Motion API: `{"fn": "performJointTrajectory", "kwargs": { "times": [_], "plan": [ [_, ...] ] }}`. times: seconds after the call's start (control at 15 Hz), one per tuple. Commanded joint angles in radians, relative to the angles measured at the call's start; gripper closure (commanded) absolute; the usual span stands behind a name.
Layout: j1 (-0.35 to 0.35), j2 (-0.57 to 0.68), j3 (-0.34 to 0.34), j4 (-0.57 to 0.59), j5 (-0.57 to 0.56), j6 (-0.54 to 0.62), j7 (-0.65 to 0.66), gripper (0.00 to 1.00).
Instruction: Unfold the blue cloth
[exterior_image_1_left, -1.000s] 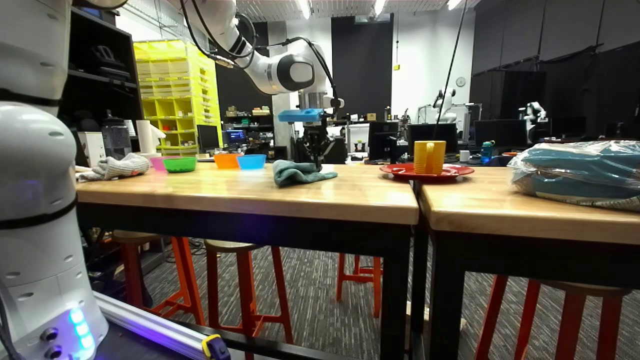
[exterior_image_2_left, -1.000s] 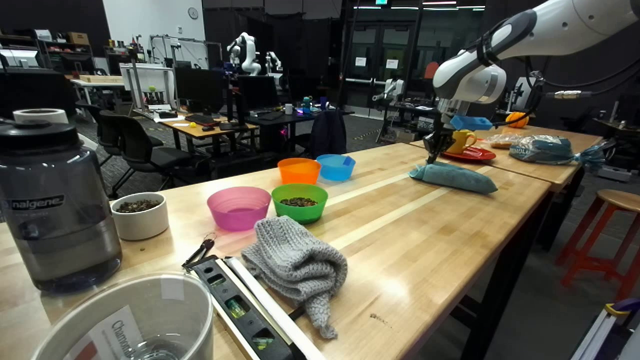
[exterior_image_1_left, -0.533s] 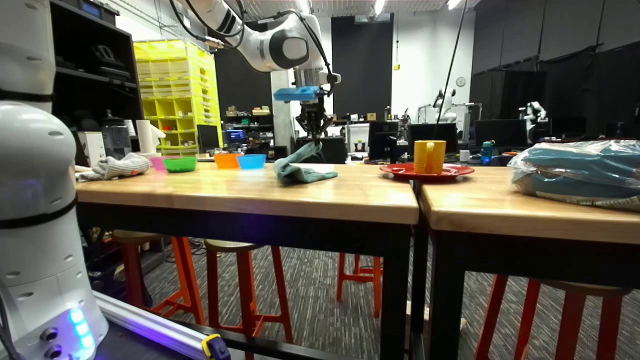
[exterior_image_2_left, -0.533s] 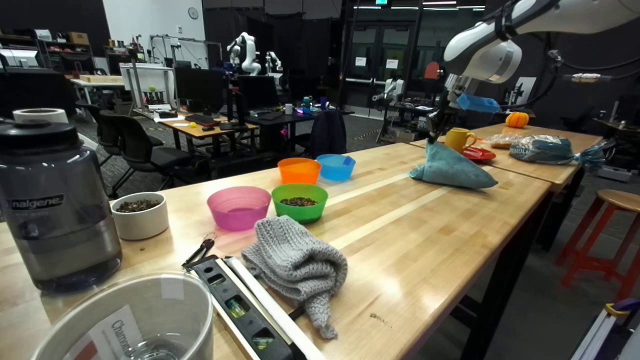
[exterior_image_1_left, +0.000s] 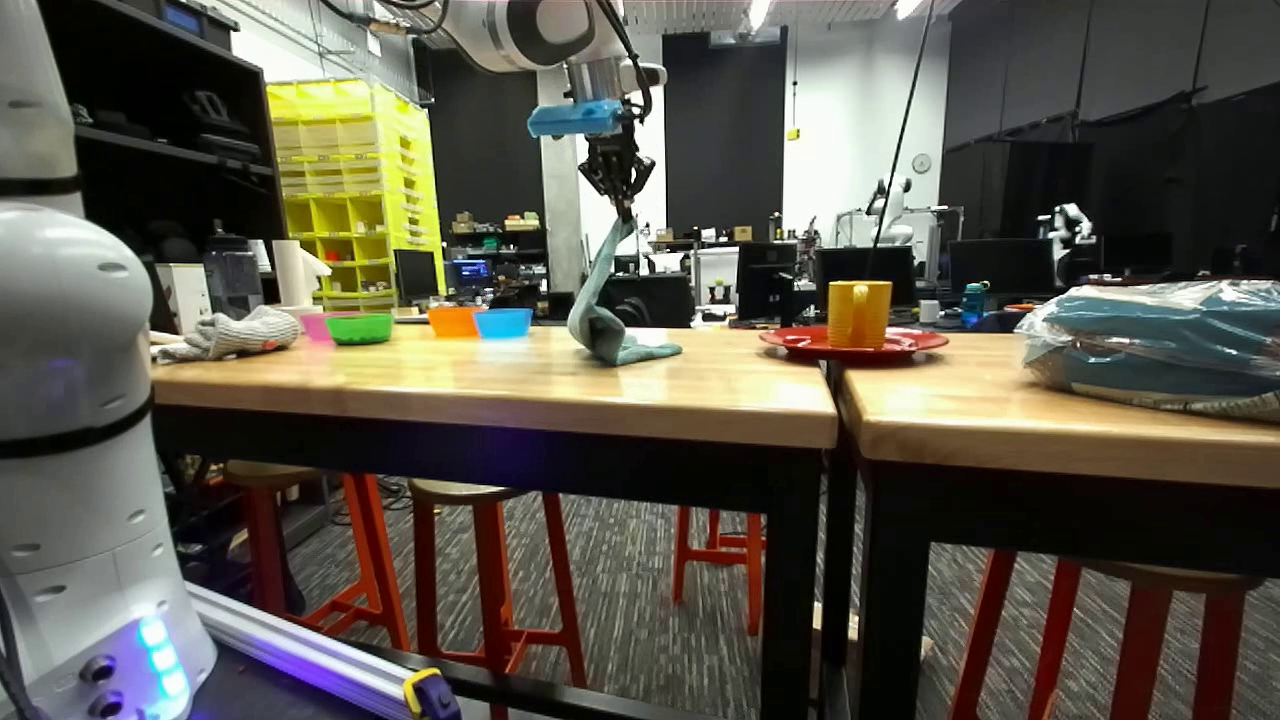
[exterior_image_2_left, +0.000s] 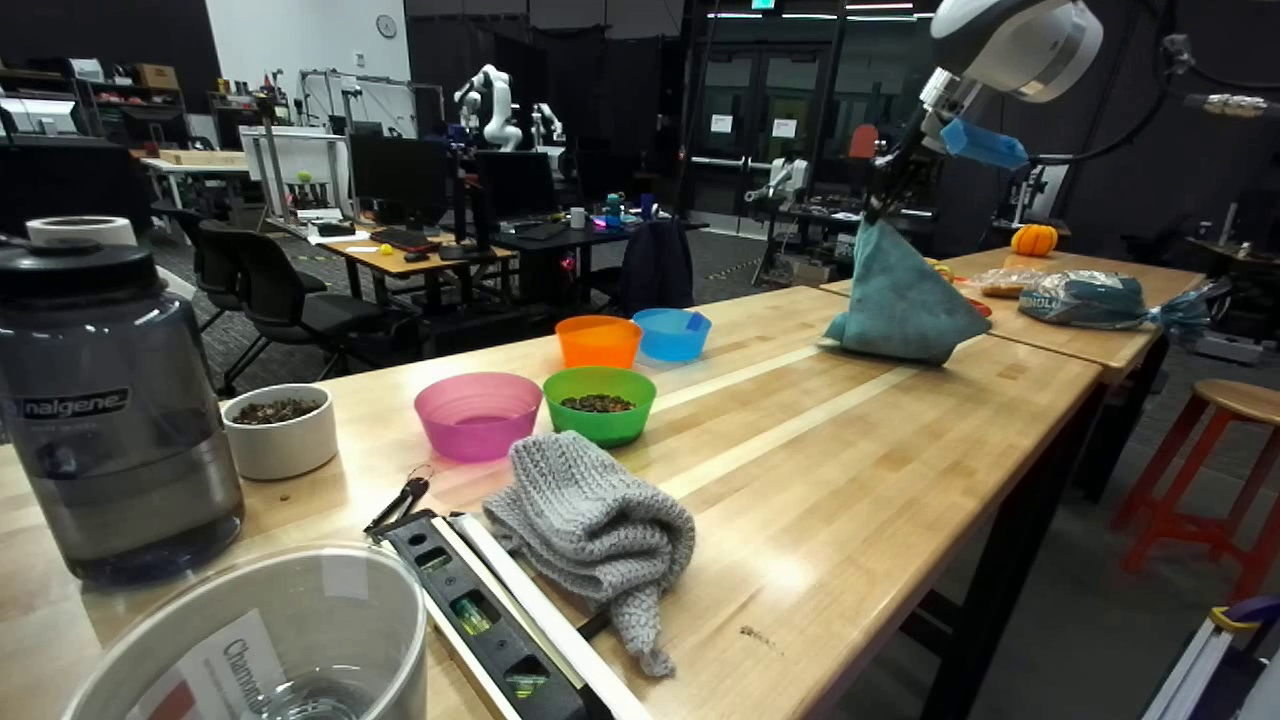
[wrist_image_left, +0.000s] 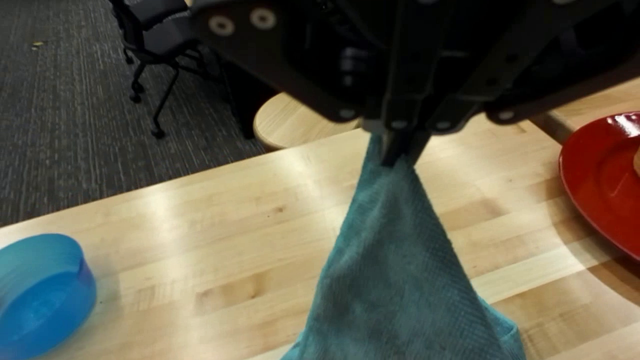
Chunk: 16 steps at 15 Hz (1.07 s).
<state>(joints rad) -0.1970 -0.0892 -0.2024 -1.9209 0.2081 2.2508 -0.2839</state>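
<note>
While the tool (exterior_image_1_left: 625, 212) grips the cloth (exterior_image_2_left: 905, 297) by a raised peak, the lower folds rest on the bench (exterior_image_2_left: 800, 480) toward the edge by the plate (wrist_image_left: 602, 180), so unfolding looks begun, with spreading flat left.

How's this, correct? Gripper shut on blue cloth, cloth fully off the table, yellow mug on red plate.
Not quite: the blue cloth partly rests on the table in both exterior views. Gripper shut on it and yellow mug on red plate: correct.

Matt blue cloth (wrist_image_left: 400, 270) (finely textured), glossy wood tabletop (exterior_image_2_left: 800, 480), rough grey knit (exterior_image_2_left: 600, 530)
</note>
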Motion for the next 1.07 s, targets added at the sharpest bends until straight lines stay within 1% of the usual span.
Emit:
{"fn": "performJointTrajectory", "kwargs": {
  "times": [0.0,0.27,0.53,0.67,1.0],
  "plan": [
    [0.018,-0.082,-0.003,-0.029,0.020,-0.007,-0.003,1.00],
    [0.041,-0.157,0.006,-0.085,0.006,0.008,0.009,1.00],
    [0.071,-0.236,0.028,-0.160,-0.004,0.074,0.045,1.00],
    [0.082,-0.261,0.034,-0.163,-0.005,0.085,0.067,1.00],
    [0.099,-0.307,0.037,-0.133,-0.018,0.060,0.086,1.00]
  ]
}}
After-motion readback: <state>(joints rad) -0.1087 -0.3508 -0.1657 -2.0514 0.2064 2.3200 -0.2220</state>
